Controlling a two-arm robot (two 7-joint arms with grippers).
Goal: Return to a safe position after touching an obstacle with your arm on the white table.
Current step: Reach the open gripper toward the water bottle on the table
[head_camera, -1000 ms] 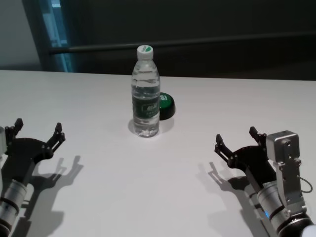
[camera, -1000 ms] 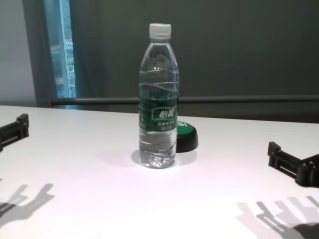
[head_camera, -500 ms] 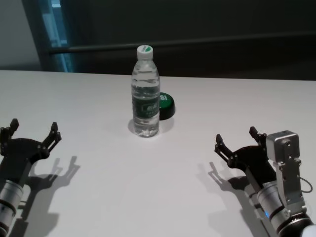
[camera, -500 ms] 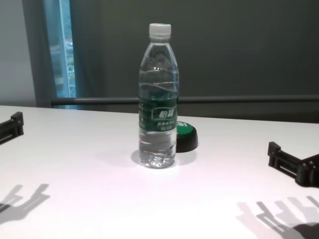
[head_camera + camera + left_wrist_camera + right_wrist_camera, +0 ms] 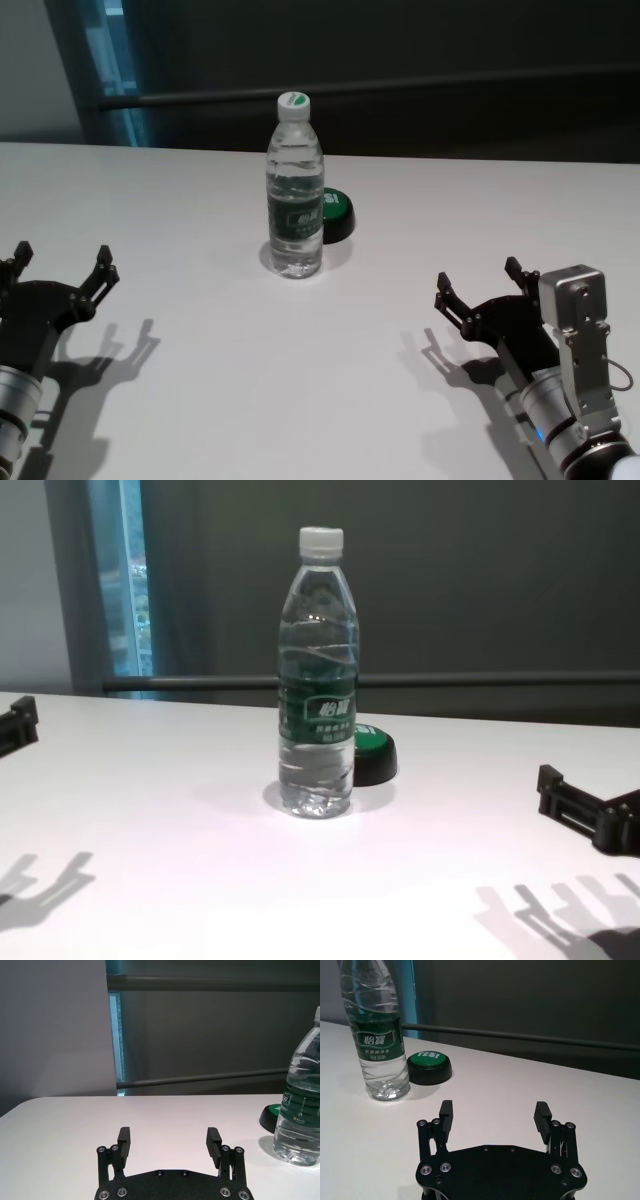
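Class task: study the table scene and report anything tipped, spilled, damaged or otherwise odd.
Nothing stands out. The water bottle stands upright and capped on the white table, the green button just behind it. Left claw and right claw are open, empty.

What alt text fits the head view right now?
A water bottle stands upright mid-table with a green button just behind it. The left pincer and right pincer sit open over the white table, well clear of both.

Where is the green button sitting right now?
In the head view the green button sits near the middle of the white table, just behind the water bottle on its right side, far from either end effector.
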